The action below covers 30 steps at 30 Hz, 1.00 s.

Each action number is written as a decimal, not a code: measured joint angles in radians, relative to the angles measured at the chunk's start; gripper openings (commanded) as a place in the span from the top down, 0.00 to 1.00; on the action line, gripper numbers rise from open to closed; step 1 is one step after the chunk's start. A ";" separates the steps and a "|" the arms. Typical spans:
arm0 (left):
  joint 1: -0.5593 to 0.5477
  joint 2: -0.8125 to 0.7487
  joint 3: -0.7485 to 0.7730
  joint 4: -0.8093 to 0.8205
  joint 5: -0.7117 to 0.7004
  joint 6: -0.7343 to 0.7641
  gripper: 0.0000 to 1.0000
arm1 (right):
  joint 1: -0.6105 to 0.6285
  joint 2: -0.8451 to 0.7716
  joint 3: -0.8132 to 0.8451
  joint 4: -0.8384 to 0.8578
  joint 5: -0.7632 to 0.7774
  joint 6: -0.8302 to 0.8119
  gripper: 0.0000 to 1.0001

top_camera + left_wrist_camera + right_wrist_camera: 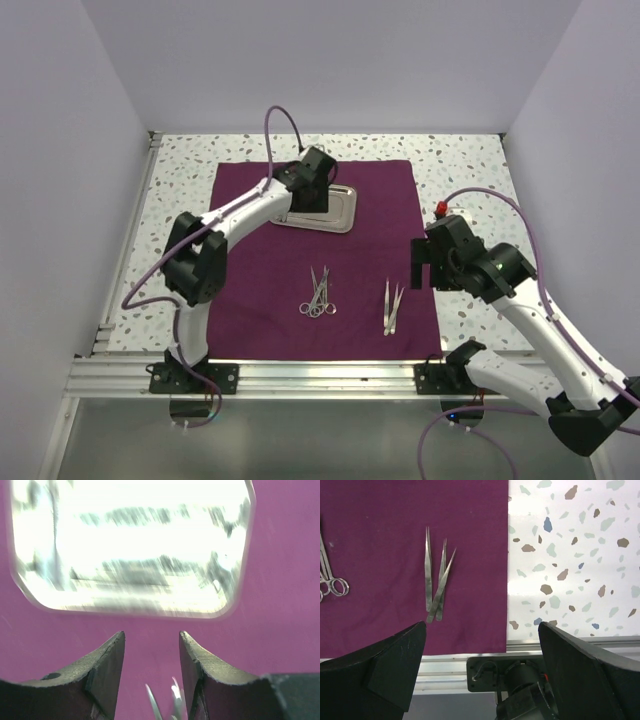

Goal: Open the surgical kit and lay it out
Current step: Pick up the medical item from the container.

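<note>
The dark purple cloth (270,290) lies spread flat on the table. The shiny steel tray (338,213) sits on its far middle and fills the top of the left wrist view (130,545) as a bright glare. My left gripper (316,186) hovers over the tray's left part, open and empty (151,636). Ring-handled scissors (318,295) lie on the cloth's near middle; slim steel tips (160,705) show low between the left fingers. The tweezers (392,306) lie to the right of the scissors (436,580). My right gripper (428,264) is open and empty (482,625) over the cloth's right edge.
The terrazzo tabletop (470,170) borders the cloth on the far, left and right sides. A small red object (440,208) sits near the right arm. An aluminium rail (320,375) runs along the near edge, with the right arm's base (520,680) bolted there. White walls enclose the table.
</note>
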 measured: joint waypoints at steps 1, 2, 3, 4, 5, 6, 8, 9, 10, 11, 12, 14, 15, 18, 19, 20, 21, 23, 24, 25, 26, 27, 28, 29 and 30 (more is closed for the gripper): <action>0.029 0.035 0.041 0.007 0.000 0.035 0.49 | 0.000 0.000 0.000 -0.006 0.006 0.004 0.02; 0.054 0.074 0.083 0.020 0.000 0.068 0.49 | 0.000 0.000 0.000 -0.012 0.011 0.010 0.02; 0.074 0.113 0.122 0.033 0.003 0.097 0.48 | 0.000 0.000 0.000 -0.018 0.016 0.016 0.02; 0.093 0.157 0.163 0.040 0.008 0.125 0.48 | 0.000 0.000 0.000 -0.022 0.023 0.021 0.02; 0.108 0.200 0.202 0.048 0.014 0.151 0.48 | 0.000 0.000 0.000 -0.026 0.030 0.027 0.02; 0.118 0.233 0.232 0.056 0.021 0.169 0.48 | 0.000 0.001 0.000 -0.029 0.034 0.034 0.02; 0.143 0.314 0.306 0.061 0.038 0.200 0.48 | 0.000 0.004 0.003 -0.036 0.047 0.044 0.02; 0.154 0.350 0.341 0.061 0.047 0.212 0.48 | 0.000 0.009 0.008 -0.044 0.057 0.048 0.02; 0.164 0.383 0.375 0.059 0.053 0.220 0.48 | 0.000 0.016 0.014 -0.051 0.063 0.055 0.02; 0.174 0.412 0.406 0.060 0.060 0.226 0.48 | 0.000 0.023 0.021 -0.058 0.069 0.061 0.02; 0.184 0.436 0.431 0.060 0.066 0.234 0.48 | 0.000 0.029 0.026 -0.062 0.077 0.066 0.02; 0.204 0.465 0.467 0.062 0.080 0.242 0.48 | 0.000 0.041 0.031 -0.068 0.087 0.075 0.02; 0.213 0.472 0.476 0.063 0.088 0.245 0.48 | 0.000 0.047 0.031 -0.071 0.090 0.080 0.02; 0.234 0.481 0.507 0.069 0.102 0.262 0.48 | 0.000 0.068 0.032 -0.081 0.104 0.091 0.02; 0.240 0.483 0.515 0.073 0.106 0.267 0.48 | 0.000 0.076 0.032 -0.082 0.108 0.095 0.02; 0.243 0.483 0.523 0.077 0.109 0.272 0.48 | 0.000 0.085 0.032 -0.082 0.109 0.097 0.02; 0.246 0.483 0.530 0.085 0.112 0.275 0.48 | 0.000 0.096 0.032 -0.082 0.110 0.099 0.02; 0.247 0.483 0.537 0.097 0.114 0.282 0.48 | 0.000 0.117 0.033 -0.082 0.113 0.103 0.02; 0.247 0.483 0.537 0.101 0.116 0.285 0.48 | 0.000 0.128 0.034 -0.082 0.113 0.105 0.02; 0.248 0.483 0.537 0.105 0.116 0.288 0.48 | 0.000 0.136 0.039 -0.082 0.114 0.106 0.02; 0.248 0.483 0.537 0.108 0.117 0.289 0.48 | 0.000 0.145 0.043 -0.082 0.116 0.106 0.02; 0.247 0.483 0.537 0.109 0.117 0.289 0.48 | 0.000 0.151 0.048 -0.081 0.117 0.107 0.02; 0.248 0.483 0.537 0.112 0.118 0.289 0.48 | 0.000 0.156 0.051 -0.080 0.117 0.108 0.02; 0.248 0.483 0.537 0.114 0.117 0.289 0.49 | 0.000 0.160 0.053 -0.081 0.118 0.109 0.02; 0.249 0.483 0.536 0.114 0.117 0.289 0.49 | 0.000 0.165 0.055 -0.081 0.119 0.110 0.02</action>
